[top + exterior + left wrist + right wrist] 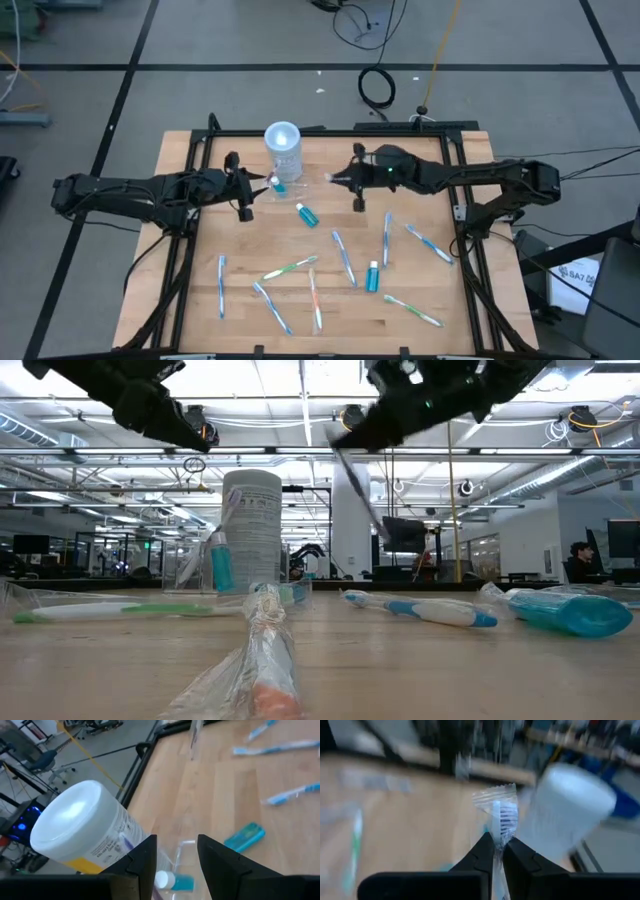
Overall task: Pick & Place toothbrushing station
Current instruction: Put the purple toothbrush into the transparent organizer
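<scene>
The toothbrushing station (283,150) stands upright nr the far edge of the wooden table (240,310), a bit left of centre. Long axis vertical, pale round top facing straight up at the high cam; in the low view the tall white cylinder (252,530) rises plumb from the tabletop. Low clear tray part sits at its base on the near side, w/ a small teal tube (279,184) standing in it (white cap shows in the left wrist view).

Left gripper (243,195) hangs just left of the tray, close beside the station but not touching it as far as I can tell. Its fingers (142,862) stand apart, nothing between them; the cylinder top (75,820) and tray lie just ahead of them.

Right gripper (357,190) is right of the station, above the table w/ a gap between. Jaws pressed together, pinching a wrapped toothbrush (501,820) by the handle, bristle end poking out past the fingertips in clear crinkly wrap. In the low view that brush (355,485) hangs slanted under the gripper, off the table.

Farther out: a loose teal tube (307,214) lies flat just near-right of the station, another (373,277) further toward the near edge, and several wrapped toothbrushes scattered over the near half of the table, e.g. one blue (221,284) at left, one green (412,310) at right.
</scene>
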You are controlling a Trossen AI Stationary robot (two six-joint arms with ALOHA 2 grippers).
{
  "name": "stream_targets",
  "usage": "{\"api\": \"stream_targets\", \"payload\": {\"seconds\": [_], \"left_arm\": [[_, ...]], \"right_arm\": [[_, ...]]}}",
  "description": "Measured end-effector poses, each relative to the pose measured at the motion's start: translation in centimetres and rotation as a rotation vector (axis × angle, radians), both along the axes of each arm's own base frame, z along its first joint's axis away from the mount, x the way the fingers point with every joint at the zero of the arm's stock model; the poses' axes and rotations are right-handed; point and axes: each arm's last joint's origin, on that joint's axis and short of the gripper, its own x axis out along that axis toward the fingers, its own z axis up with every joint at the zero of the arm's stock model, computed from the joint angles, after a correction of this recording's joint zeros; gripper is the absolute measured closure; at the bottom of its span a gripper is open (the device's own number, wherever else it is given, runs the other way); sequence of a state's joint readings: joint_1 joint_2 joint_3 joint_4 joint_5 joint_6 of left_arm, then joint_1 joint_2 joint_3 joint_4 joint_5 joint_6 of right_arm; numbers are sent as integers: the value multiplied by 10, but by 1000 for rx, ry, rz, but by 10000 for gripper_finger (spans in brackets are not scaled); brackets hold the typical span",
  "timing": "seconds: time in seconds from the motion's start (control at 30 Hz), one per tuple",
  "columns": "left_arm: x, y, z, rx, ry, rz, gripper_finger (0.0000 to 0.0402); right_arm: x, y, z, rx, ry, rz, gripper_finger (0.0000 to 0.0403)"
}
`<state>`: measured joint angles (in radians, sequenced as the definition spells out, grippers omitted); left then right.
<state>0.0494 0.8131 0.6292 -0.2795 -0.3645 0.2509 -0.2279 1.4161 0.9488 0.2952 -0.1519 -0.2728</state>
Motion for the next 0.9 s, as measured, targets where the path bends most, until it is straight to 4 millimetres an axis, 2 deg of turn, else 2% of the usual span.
{"api": "stream_targets", "payload": {"seconds": [0.13, 0.33, 0.47, 0.67, 0.8, 0.9], "left_arm": [[0, 0, 0, -46, -18, 23, 254], [0, -1, -1, -129, -47, 28, 254], [1, -4, -1, -168, -49, -20, 254], [1, -7, -1, -187, -53, -41, 254], [1, -8, -1, -193, -55, -44, 254], [1, -8, -1, -195, -61, -43, 254]], "right_arm": [[12, 0, 13, 41, -240, 29, 388], [25, -2, 7, 107, -362, 29, 386], [36, -5, -6, 157, -418, 28, 386], [50, -8, -25, 199, -632, 46, 386], [62, -14, -55, 220, -593, -60, 386], [71, -18, -73, 223, -552, -71, 386]]}}
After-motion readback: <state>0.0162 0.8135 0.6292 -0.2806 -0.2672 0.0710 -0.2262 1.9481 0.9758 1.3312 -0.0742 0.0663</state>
